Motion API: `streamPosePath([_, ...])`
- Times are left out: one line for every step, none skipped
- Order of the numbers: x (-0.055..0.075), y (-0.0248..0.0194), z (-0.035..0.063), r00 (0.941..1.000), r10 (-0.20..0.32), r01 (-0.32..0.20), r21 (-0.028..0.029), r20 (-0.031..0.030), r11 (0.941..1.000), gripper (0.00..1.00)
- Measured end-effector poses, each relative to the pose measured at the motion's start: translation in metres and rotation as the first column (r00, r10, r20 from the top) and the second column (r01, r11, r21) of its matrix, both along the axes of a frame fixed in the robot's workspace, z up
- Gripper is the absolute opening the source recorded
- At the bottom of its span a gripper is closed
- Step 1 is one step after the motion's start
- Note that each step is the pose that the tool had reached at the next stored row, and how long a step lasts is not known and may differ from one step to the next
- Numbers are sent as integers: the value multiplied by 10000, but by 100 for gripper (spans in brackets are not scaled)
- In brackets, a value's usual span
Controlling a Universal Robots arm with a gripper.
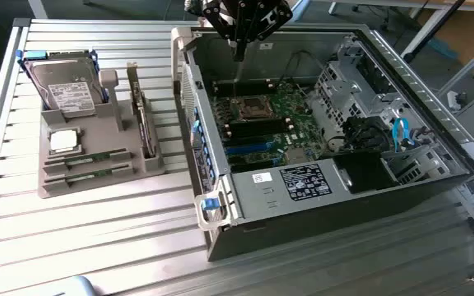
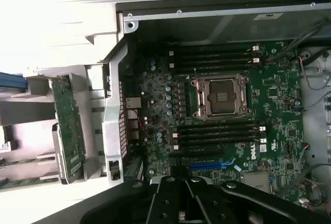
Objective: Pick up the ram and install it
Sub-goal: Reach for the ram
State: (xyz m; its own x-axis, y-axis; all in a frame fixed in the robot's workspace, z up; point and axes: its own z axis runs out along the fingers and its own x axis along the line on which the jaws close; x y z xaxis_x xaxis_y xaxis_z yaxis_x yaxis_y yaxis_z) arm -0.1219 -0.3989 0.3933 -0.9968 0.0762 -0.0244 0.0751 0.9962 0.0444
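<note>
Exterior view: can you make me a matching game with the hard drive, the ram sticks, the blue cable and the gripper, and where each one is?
Things:
1. hard drive
2. ram sticks
3. blue cable
4. gripper

Places:
A. inside the case, toward the exterior view's right
B. above the open case, over its far side
C. lying in the low slots of the grey holder
D. standing upright at the holder's far end

Pairs: 1-D, 2-C, 3-A, 4-B
</note>
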Motion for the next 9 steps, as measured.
streamPosePath([0,0,0,10000,0,0,0,0,10000,11])
streamPosePath([0,0,0,10000,0,0,0,0,10000,11])
streamPosePath([0,0,0,10000,0,0,0,0,10000,11])
streamPosePath([0,0,0,10000,0,0,-1,0,10000,11])
streamPosePath([0,0,0,10000,0,0,0,0,10000,11])
streamPosePath([0,0,0,10000,0,0,0,0,10000,11])
streamPosePath([0,0,0,10000,0,0,0,0,10000,11])
streamPosePath([0,0,0,10000,0,0,0,0,10000,11])
streamPosePath([-4,0,0,10000,-1,1,1,1,10000,11])
